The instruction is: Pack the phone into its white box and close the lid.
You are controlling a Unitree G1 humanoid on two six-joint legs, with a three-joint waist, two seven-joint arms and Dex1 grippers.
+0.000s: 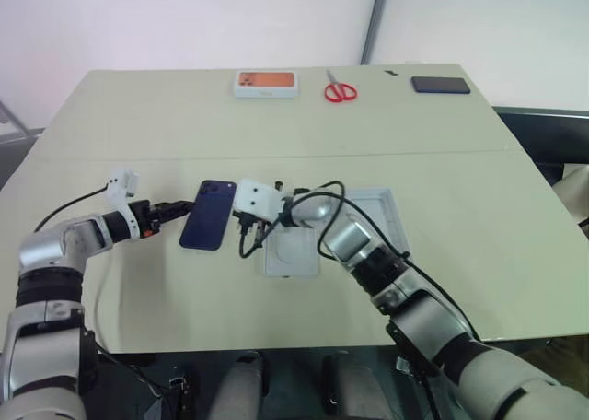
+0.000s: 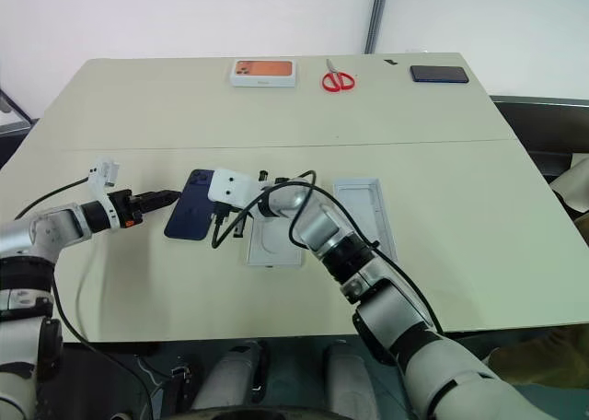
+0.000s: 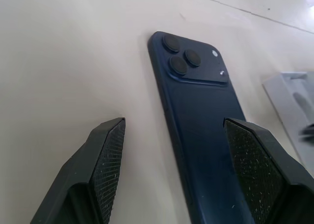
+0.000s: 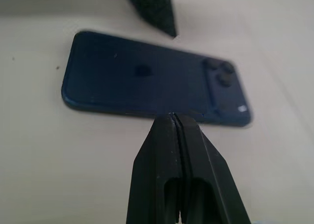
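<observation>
phone [image 1: 208,215] flat between both hands

A pale beige table [image 1: 138,116] spans the frame. Along its upper edge lie a white box with an orange picture [image 1: 266,84], red-handled scissors [image 1: 340,90] just right of it, and a black phone [image 1: 440,85] at upper right.
</observation>
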